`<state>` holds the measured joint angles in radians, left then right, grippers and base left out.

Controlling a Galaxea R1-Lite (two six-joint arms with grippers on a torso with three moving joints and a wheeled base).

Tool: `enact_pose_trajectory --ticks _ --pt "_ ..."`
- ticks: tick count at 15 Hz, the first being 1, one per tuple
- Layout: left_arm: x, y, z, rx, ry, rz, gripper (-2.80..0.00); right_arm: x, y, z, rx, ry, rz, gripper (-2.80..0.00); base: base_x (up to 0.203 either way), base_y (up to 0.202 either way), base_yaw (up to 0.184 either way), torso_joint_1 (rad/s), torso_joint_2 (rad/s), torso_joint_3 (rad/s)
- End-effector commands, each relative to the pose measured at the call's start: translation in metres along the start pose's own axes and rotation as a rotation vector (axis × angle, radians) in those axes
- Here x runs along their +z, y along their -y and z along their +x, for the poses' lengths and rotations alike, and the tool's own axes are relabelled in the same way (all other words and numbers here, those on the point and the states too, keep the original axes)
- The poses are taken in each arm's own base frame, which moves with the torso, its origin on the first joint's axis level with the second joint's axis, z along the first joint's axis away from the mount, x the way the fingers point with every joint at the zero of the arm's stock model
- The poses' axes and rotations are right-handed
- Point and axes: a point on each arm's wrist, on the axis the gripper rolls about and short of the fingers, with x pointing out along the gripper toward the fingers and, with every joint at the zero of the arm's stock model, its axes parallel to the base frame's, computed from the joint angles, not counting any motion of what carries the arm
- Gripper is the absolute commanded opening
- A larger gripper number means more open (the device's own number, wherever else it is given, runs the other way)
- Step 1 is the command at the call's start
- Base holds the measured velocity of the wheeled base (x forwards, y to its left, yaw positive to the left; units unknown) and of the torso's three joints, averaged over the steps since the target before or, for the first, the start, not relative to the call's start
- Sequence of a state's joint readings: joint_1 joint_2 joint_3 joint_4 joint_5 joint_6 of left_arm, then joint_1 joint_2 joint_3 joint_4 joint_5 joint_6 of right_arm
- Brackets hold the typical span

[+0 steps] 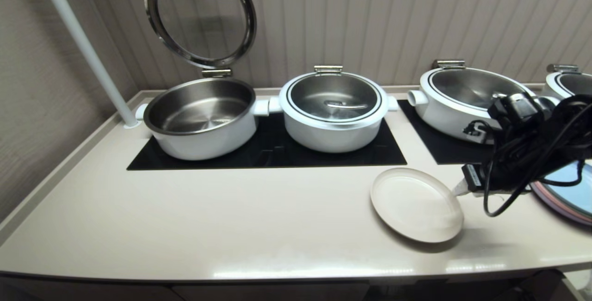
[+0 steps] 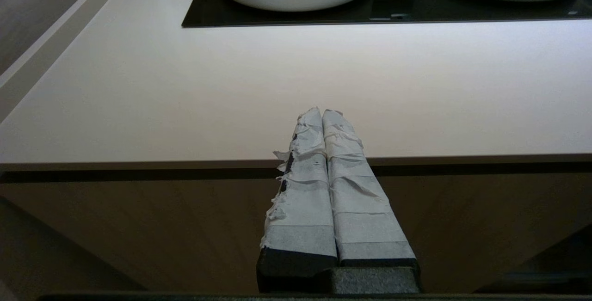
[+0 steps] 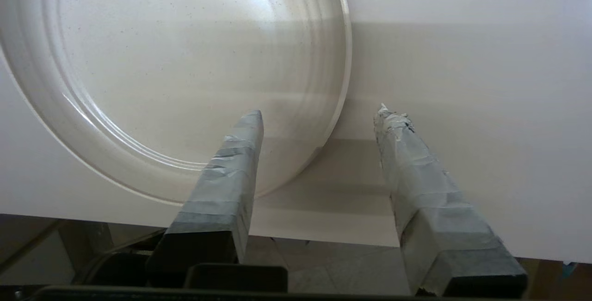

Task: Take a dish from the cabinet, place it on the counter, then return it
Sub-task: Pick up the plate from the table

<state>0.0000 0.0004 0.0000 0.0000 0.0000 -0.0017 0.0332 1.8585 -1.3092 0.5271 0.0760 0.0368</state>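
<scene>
The dish, a plain cream-white plate, lies flat on the cream counter, right of centre and near the front edge. My right gripper hovers at the dish's right rim under a tangle of black cables. In the right wrist view the right gripper is open. One taped finger is over the dish, the other over bare counter, and the rim runs between them untouched. My left gripper is shut and empty, pointing at the counter's front edge. The cabinet's inside is out of view.
An open steel pot and a lidded pot stand on a black glass panel. A third pot stands behind the right arm. Stacked pastel plates sit at the far right. A white pole rises at the back left.
</scene>
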Motion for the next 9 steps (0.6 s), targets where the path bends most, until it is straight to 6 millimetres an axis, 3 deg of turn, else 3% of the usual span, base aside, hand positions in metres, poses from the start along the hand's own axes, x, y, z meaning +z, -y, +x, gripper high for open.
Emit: enact_pose_trajectory --ticks 1,9 --pt "0.000 0.000 0.000 0.000 0.000 0.000 -2.80 0.004 0.001 0.014 -0.001 -0.027 0.003 0.00 0.000 0.000 0.000 0.000 0.00 0.000" --pt "0.000 0.000 0.000 0.000 0.000 0.000 -2.80 0.012 0.003 0.040 -0.002 -0.065 0.005 0.00 0.000 0.000 0.000 0.000 0.00 0.000"
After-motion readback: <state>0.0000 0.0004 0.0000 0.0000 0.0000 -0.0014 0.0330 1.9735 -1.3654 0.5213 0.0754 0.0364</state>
